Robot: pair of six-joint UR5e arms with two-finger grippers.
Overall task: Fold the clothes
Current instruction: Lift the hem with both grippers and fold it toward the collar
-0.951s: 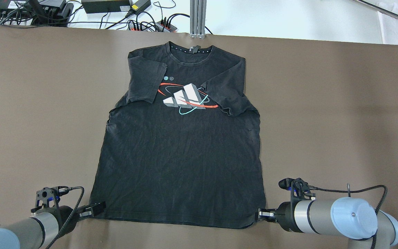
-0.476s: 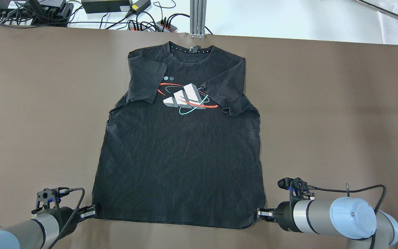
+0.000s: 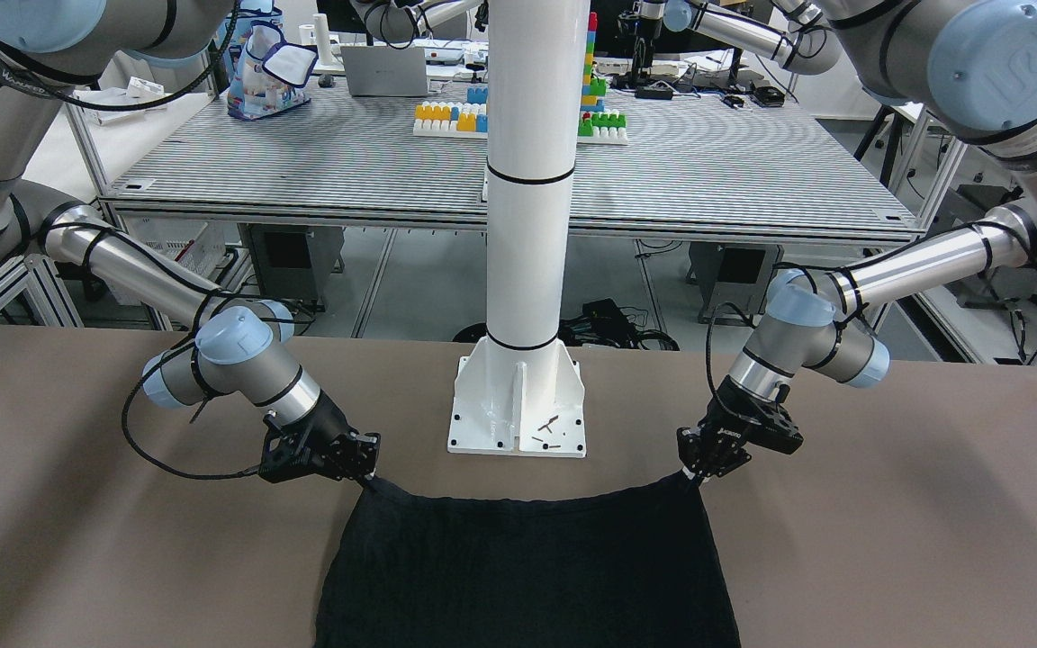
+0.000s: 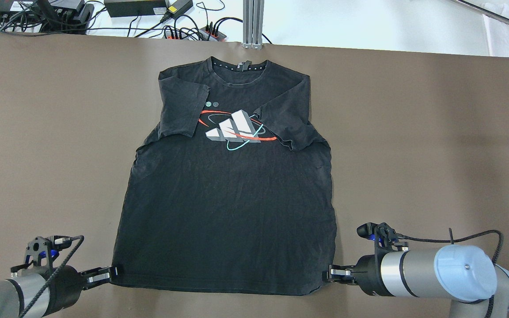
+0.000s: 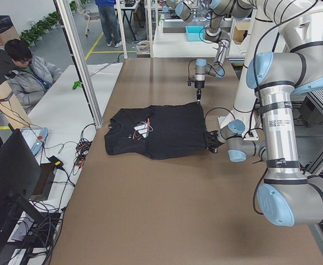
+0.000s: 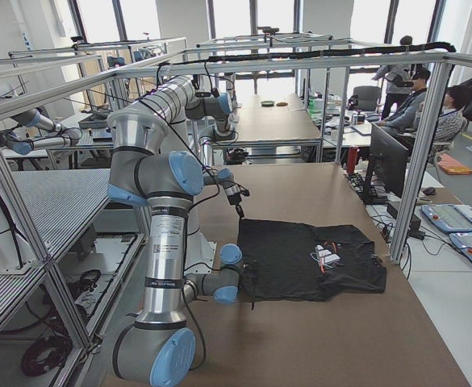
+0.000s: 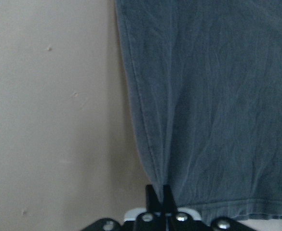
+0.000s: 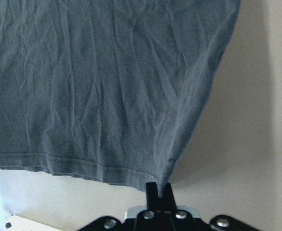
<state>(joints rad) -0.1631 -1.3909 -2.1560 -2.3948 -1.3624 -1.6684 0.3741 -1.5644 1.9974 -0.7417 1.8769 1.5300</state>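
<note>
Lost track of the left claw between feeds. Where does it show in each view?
Front-facing: left claw right of centre.
Overhead: left claw bottom left.
Exterior left: left claw mid-frame, on the near arm.
Exterior right: left claw on the far arm.
Left wrist: left claw bottom centre.
Right wrist: not in it.
Shared landmark: the black shirt, whose bottom hem corner it pinches.

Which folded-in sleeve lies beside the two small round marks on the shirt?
The sleeve on the robot's left: its edge nearly touches the round marks. The other sleeve lies across the big logo from them.
</note>
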